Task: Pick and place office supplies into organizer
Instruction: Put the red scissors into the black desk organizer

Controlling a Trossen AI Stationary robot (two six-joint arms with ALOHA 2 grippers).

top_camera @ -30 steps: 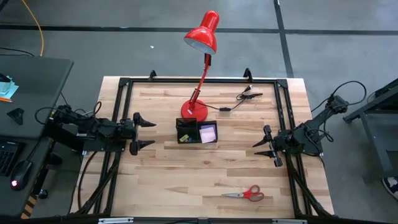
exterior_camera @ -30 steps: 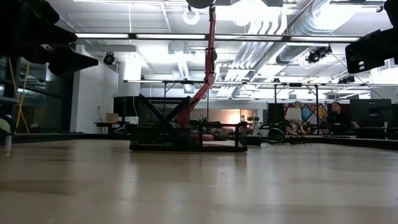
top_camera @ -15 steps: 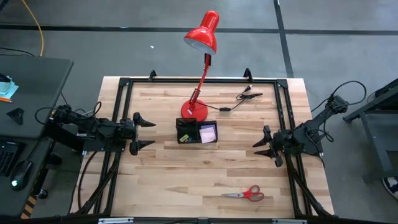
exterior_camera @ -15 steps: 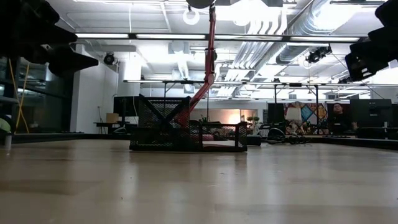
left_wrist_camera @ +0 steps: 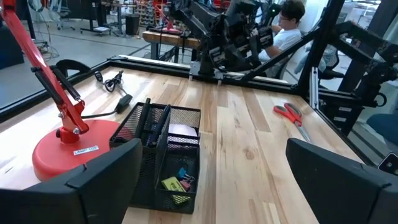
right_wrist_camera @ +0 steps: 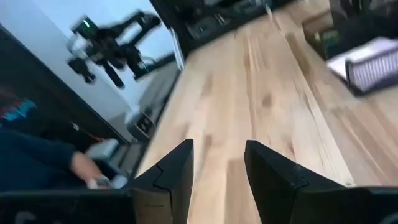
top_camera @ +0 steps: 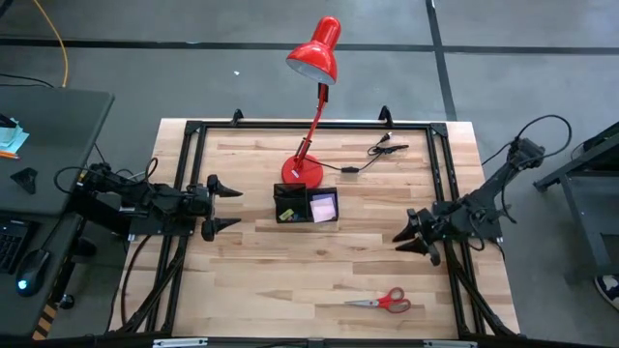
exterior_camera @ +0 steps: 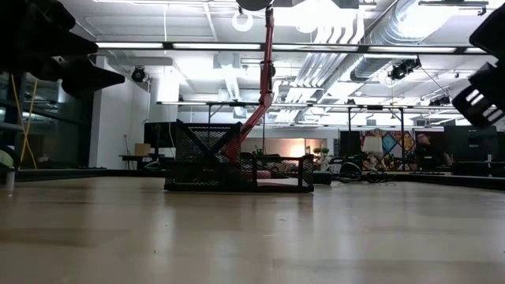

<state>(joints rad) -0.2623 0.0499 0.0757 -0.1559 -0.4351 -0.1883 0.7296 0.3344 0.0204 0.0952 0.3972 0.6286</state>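
Since the scissors (top_camera: 379,302) lie flat on the surface, well apart from the organizer (top_camera: 306,205), the right gripper (top_camera: 414,242), fingers spread, may skid off the thin blades.

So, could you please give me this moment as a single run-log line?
left hand: open, waiting left of black mesh organizer | right hand: open, empty, above bare table | red-handled scissors: on wooden table, untouched

Readable text check: one label only. A small white sticker sits on the red lamp base (left_wrist_camera: 74,152), just below the stem in the left wrist view; dark print, too small to make out. No other lettering, brand marks, numbers or signs legible in any view.
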